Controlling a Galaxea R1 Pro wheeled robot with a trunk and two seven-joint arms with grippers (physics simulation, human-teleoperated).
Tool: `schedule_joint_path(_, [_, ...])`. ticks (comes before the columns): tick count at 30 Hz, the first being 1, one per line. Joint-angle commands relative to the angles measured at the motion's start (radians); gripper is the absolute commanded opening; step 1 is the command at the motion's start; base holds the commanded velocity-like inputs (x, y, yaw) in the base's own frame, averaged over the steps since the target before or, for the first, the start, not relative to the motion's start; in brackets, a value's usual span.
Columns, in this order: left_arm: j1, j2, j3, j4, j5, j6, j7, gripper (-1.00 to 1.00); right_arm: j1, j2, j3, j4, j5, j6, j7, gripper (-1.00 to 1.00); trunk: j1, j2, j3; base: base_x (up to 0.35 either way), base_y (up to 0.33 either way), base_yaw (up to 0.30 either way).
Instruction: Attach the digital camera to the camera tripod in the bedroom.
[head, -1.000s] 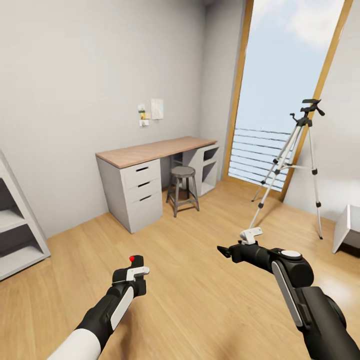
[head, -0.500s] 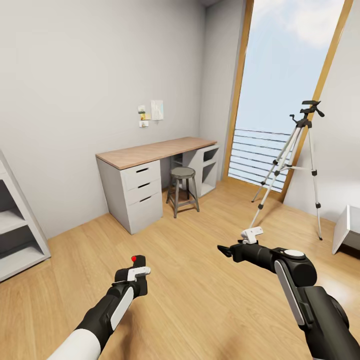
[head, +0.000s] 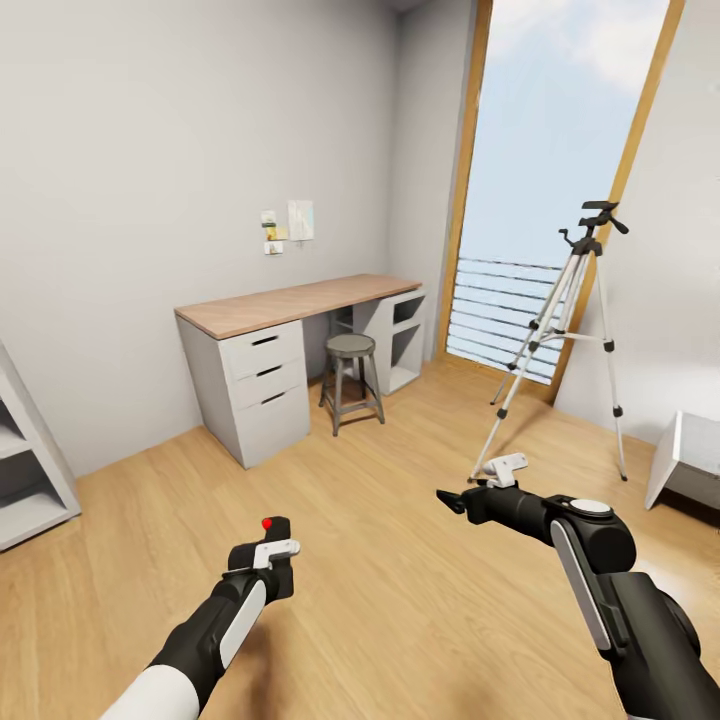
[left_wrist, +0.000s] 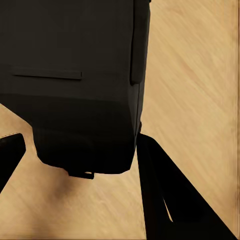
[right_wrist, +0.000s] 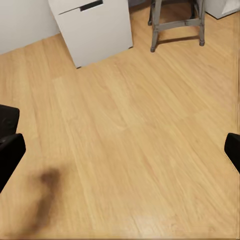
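The left claw (head: 268, 553) is clenched on the digital camera (head: 272, 548), held low over the light wood floor (head: 380, 470) of the bedroom with the camera's red dot facing up; in the left wrist view the digital camera's black body (left_wrist: 75, 85) sits between the dark fingers (left_wrist: 170, 195). The right claw (head: 452, 500) hangs released and holds nothing, its two finger tips (right_wrist: 10, 150) wide apart at the edges of the right wrist view above bare floor. The camera tripod (head: 565, 330) stands upright on its three silver legs by the wood-framed window (head: 540, 200), well apart from both claws. Against the grey wall stands the wood-topped worktop (head: 290, 303) with white drawers, and a grey stool (head: 352, 380) sits just beside it.
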Motion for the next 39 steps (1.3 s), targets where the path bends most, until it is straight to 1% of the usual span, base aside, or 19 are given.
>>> schedule_joint_path(1, [0.0, 0.001, -0.003, -0.002, 0.007, 0.005, 0.006, -1.0, -0.001, -0.001, 0.0, 0.0, -0.003, 0.005, 0.0, 1.0, 0.0, 0.0, -0.001, 0.013, -0.326, 0.0])
schedule_joint_path(12, [0.001, 0.002, -0.002, -0.002, 0.007, 0.004, 0.006, -1.0, -0.001, -0.004, 0.0, 0.0, -0.003, 0.005, 0.0, 1.0, 0.0, 0.0, -0.001, 0.082, -0.323, 0.0])
schedule_joint_path(16, [0.003, 0.003, -0.002, -0.002, 0.007, 0.004, 0.007, -1.0, -0.001, -0.005, -0.001, 0.0, -0.003, 0.004, 0.0, 1.0, 0.0, 0.0, -0.001, 0.195, -0.281, 0.0])
schedule_joint_path(23, [0.009, 0.006, -0.002, -0.002, 0.006, 0.004, 0.006, -1.0, 0.001, -0.015, -0.004, 0.0, -0.003, -0.002, 0.001, 1.0, 0.0, 0.0, -0.001, 0.231, -0.261, 0.0])
schedule_joint_path(31, [0.01, 0.007, -0.002, -0.002, 0.006, 0.003, 0.006, -1.0, 0.001, -0.017, -0.007, 0.0, -0.003, -0.004, 0.002, 1.0, 0.0, 0.0, -0.001, 0.237, -0.257, 0.0])
schedule_joint_path(39, [0.039, 0.007, 0.001, -0.013, 0.005, 0.001, 0.01, -1.0, 0.004, -0.021, -0.01, 0.0, -0.003, -0.005, 0.002, 1.0, 0.0, 0.0, -0.001, 0.134, -0.303, 0.0])
